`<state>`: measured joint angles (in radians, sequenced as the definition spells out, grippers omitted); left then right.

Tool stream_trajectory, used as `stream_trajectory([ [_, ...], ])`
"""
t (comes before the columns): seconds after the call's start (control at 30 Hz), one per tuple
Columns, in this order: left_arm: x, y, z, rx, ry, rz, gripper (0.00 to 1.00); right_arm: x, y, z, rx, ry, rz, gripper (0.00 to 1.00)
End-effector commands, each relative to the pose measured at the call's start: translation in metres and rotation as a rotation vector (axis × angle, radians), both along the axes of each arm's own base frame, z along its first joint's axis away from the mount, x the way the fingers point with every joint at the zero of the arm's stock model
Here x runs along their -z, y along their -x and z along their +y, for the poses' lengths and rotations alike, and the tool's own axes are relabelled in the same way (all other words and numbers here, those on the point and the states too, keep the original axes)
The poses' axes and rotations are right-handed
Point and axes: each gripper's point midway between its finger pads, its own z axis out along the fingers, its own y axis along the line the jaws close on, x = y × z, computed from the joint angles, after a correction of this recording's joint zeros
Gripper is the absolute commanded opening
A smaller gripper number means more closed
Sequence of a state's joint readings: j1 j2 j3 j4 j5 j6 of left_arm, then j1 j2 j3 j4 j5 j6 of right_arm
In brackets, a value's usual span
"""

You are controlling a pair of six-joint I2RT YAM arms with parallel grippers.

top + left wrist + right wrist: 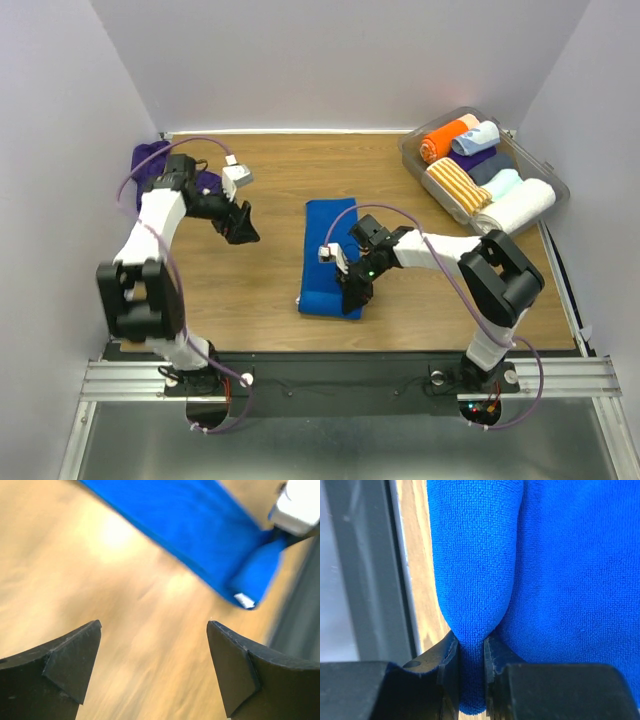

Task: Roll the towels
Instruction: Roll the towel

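The royal blue towel [328,250] lies as a long flat strip mid-table, its near end folded up into a small roll. My right gripper [356,288] is shut on that rolled near end; in the right wrist view a fold of the blue towel [475,555] is pinched between the jaws of the right gripper [471,652]. My left gripper [243,228] hangs open to the left of the strip, over bare wood. In the left wrist view the left gripper [154,630] holds nothing and the blue towel [200,535] lies ahead. The dark purple towel [150,158] is crumpled at the back left, partly behind the left arm.
A clear plastic bin [410,165] at the back right holds several rolled towels, among them orange [437,143], orange-and-white striped [455,185] and white [515,207]. Walls close in the table on three sides. A metal rail [350,375] runs along the near edge.
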<state>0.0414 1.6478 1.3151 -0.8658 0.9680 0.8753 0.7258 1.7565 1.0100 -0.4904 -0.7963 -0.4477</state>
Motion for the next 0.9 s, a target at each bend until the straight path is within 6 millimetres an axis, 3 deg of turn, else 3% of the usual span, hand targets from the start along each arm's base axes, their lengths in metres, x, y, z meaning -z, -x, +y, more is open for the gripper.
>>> stream_trajectory([
  [0.0, -0.034, 0.004, 0.007, -0.038, -0.107, -0.296, 0.99, -0.017, 0.006, 0.009, 0.007, -0.070, 0.165, 0.02],
  [0.03, -0.046, 0.006, 0.010, -0.041, -0.152, -0.394, 0.99, -0.013, 0.006, 0.008, 0.013, -0.063, 0.197, 0.02],
  [0.07, -0.033, 0.020, -0.001, 0.035, -0.189, -0.423, 0.99, -0.018, 0.002, 0.009, 0.021, -0.088, 0.228, 0.02],
  [0.1, -0.039, 0.030, -0.011, 0.079, -0.240, -0.511, 0.99, -0.015, 0.002, 0.008, 0.030, -0.085, 0.265, 0.02],
  [0.13, -0.035, 0.033, -0.004, 0.067, -0.279, -0.541, 0.99, -0.014, 0.003, 0.008, 0.033, -0.091, 0.289, 0.02],
  [0.17, -0.030, 0.047, -0.023, 0.148, -0.289, -0.584, 0.99, -0.016, 0.002, 0.008, 0.036, -0.109, 0.318, 0.03],
  [0.2, -0.006, 0.060, -0.025, 0.202, -0.320, -0.606, 0.99, -0.016, 0.002, 0.008, 0.033, -0.113, 0.329, 0.03],
  [0.27, 0.000, 0.076, -0.031, 0.245, -0.367, -0.713, 0.99, -0.011, 0.003, 0.007, 0.023, -0.101, 0.357, 0.06],
  [0.3, 0.021, 0.095, -0.045, 0.330, -0.363, -0.732, 0.99, -0.008, 0.003, 0.007, 0.021, -0.094, 0.369, 0.06],
  [0.37, 0.021, 0.104, -0.052, 0.349, -0.383, -0.825, 0.99, -0.004, 0.003, 0.007, 0.016, -0.075, 0.400, 0.07],
  [0.4, 0.029, 0.117, -0.068, 0.412, -0.356, -0.860, 0.99, -0.002, 0.003, 0.007, 0.015, -0.068, 0.412, 0.07],
  [0.5, 0.034, 0.126, -0.082, 0.419, -0.353, -0.914, 0.98, 0.004, 0.000, 0.008, 0.020, -0.039, 0.445, 0.07],
  [0.6, 0.036, 0.141, -0.113, 0.496, -0.318, -0.961, 0.98, 0.008, 0.001, 0.008, 0.021, -0.017, 0.476, 0.08],
  [0.7, 0.052, 0.149, -0.131, 0.585, -0.340, -0.914, 0.98, 0.010, 0.000, 0.008, 0.019, -0.007, 0.488, 0.08],
  [0.87, 0.059, 0.162, -0.158, 0.661, -0.305, -0.894, 0.96, 0.015, -0.001, 0.008, -0.001, -0.009, 0.510, 0.10],
])
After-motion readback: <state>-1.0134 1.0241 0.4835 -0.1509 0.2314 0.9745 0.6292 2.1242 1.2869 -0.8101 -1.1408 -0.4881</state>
